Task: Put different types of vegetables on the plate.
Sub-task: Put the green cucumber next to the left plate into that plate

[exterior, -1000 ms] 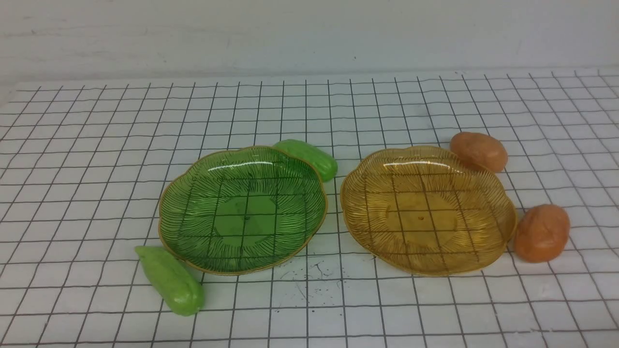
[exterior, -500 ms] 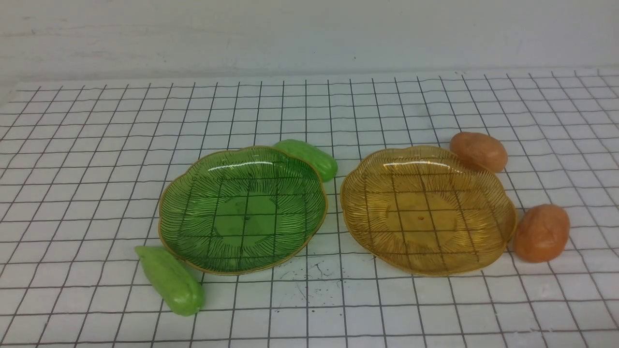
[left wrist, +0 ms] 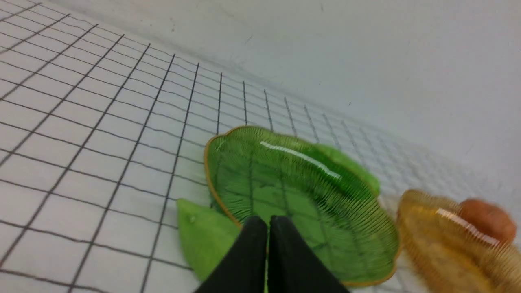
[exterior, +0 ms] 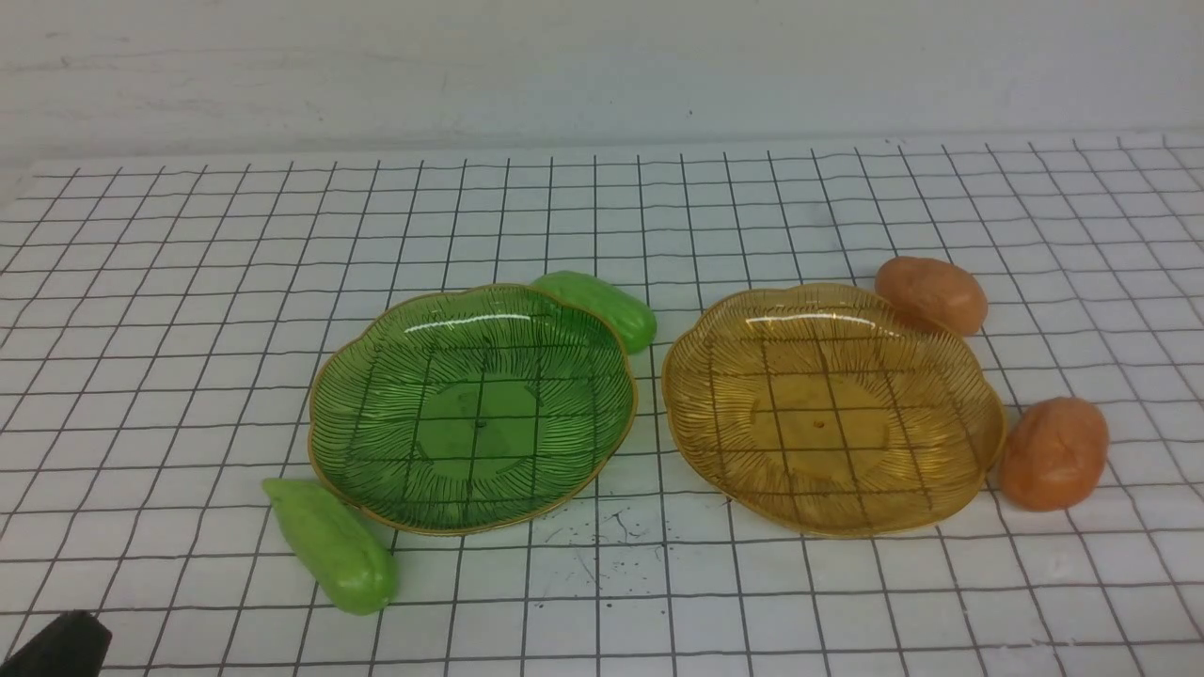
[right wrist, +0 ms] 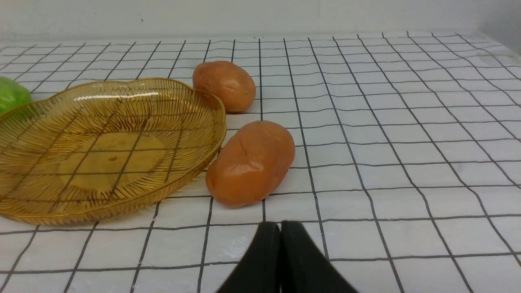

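A green plate (exterior: 470,409) and an amber plate (exterior: 832,409) lie side by side, both empty. One green cucumber piece (exterior: 331,545) lies at the green plate's near left, another (exterior: 602,306) behind it. Two orange-brown potato lumps (exterior: 931,294) (exterior: 1053,453) lie right of the amber plate. My left gripper (left wrist: 268,221) is shut and empty, close before the near cucumber (left wrist: 203,238) and green plate (left wrist: 301,195); its tip shows at the front view's lower left corner (exterior: 56,644). My right gripper (right wrist: 280,228) is shut and empty, short of the near potato (right wrist: 250,162).
A white cloth with a black grid (exterior: 602,216) covers the table. A pale wall (exterior: 602,66) stands right behind the table's far edge. Small dark specks (exterior: 602,541) mark the cloth between the plates.
My left gripper's dark tip has come into the front view at the lower left corner. The plates and vegetables have not moved.
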{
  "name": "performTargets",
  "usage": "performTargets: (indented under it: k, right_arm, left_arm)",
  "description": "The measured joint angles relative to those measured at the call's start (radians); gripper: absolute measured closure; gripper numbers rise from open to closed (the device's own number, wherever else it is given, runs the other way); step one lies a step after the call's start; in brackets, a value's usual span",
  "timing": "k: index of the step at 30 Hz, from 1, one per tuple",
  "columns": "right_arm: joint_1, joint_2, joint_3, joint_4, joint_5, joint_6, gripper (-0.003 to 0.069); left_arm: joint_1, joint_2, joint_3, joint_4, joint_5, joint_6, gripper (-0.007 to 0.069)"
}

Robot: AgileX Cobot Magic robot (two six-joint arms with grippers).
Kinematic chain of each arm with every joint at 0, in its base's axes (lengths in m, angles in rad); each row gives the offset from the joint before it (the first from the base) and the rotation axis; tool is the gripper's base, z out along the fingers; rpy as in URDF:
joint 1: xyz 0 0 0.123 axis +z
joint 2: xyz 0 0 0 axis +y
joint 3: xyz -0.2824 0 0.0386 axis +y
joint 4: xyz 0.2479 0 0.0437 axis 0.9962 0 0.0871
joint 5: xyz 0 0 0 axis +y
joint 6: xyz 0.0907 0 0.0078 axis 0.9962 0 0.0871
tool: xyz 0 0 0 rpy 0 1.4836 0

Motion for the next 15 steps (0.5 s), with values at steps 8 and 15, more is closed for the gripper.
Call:
performTargets:
  k: [8, 15]
  right_arm:
    - [0.000, 0.000, 0.000, 0.000, 0.000, 0.001, 0.0673]
    - [0.000, 0.000, 0.008, 0.189, -0.166, 0.076, 0.0673]
  left_arm:
    - [0.000, 0.000, -0.003, -0.269, -0.255, 0.000, 0.0632]
    - [0.000, 0.044, -0.214, -0.306, -0.138, 0.109, 0.0632]
